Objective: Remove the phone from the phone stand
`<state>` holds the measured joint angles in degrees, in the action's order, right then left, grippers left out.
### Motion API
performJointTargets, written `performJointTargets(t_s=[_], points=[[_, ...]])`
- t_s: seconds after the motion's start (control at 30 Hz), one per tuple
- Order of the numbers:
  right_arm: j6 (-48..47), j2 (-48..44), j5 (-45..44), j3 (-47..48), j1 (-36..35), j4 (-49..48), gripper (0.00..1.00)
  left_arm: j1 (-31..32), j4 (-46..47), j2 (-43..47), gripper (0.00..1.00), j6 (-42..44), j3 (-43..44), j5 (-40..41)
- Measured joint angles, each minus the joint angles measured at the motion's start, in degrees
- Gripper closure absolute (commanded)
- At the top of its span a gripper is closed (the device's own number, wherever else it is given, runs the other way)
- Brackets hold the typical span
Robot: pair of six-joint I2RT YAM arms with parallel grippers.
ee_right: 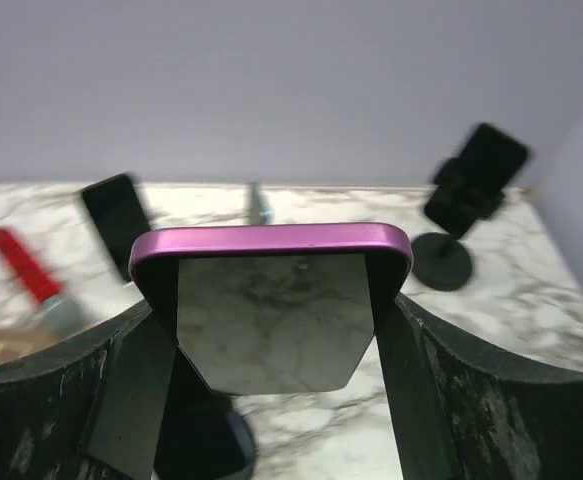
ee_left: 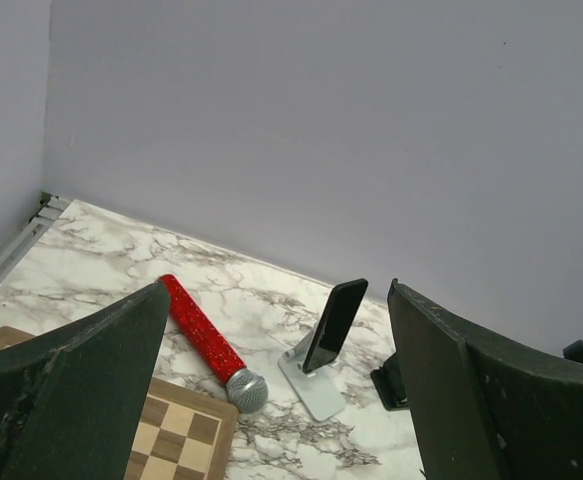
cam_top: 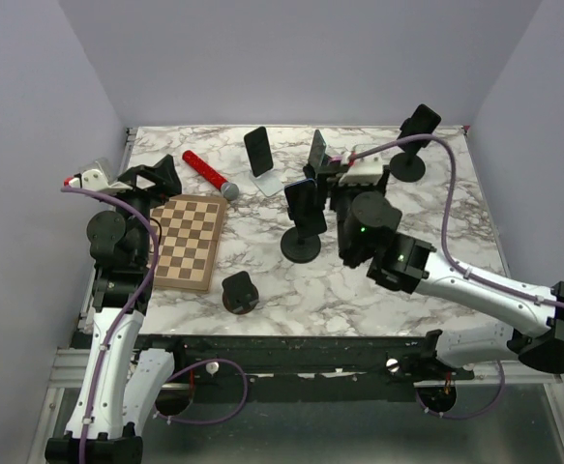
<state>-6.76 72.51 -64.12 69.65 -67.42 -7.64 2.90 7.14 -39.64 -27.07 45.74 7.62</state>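
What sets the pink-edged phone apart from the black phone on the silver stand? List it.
The pink-edged phone has a pink frame; the black phone is dark all over. The pink-edged phone is held up in the air; the black phone leans on a silver stand. The pink-edged phone lies between the right tool's fingers; the black phone has nothing around it. Only the black phone stands propped up on the marble table.

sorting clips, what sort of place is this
Probably a robot test cell: marble-look table boxed in by plain walls, two arms bolted at its edge, props like a chessboard and microphone.
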Motion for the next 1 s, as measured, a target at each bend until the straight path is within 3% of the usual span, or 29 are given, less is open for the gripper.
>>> performJointTargets(t_s=[0.4, 0.53, 0.77, 1.0], points=[[-9.2, -1.1, -7.8, -1.1, 22.9, -1.5, 0.99, -0.8, 0.0, -0.1, 0.01, -1.3, 0.0, -1.6], [-5.1, 3.9, -7.1, 3.8, 30.4, 8.7, 0.99, -0.8, 0.0, 0.0, 0.01, -1.5, 0.0, -1.9], [7.5, 13.2, 4.9, 14.0, 41.9, 31.4, 0.99, -0.9, 0.0, 0.5, 0.01, -2.0, 0.0, -2.2], [12.2, 22.6, 17.9, 20.7, 49.4, 45.1, 0.99, -0.9, 0.0, 0.7, 0.01, -2.2, 0.0, -2.3]])
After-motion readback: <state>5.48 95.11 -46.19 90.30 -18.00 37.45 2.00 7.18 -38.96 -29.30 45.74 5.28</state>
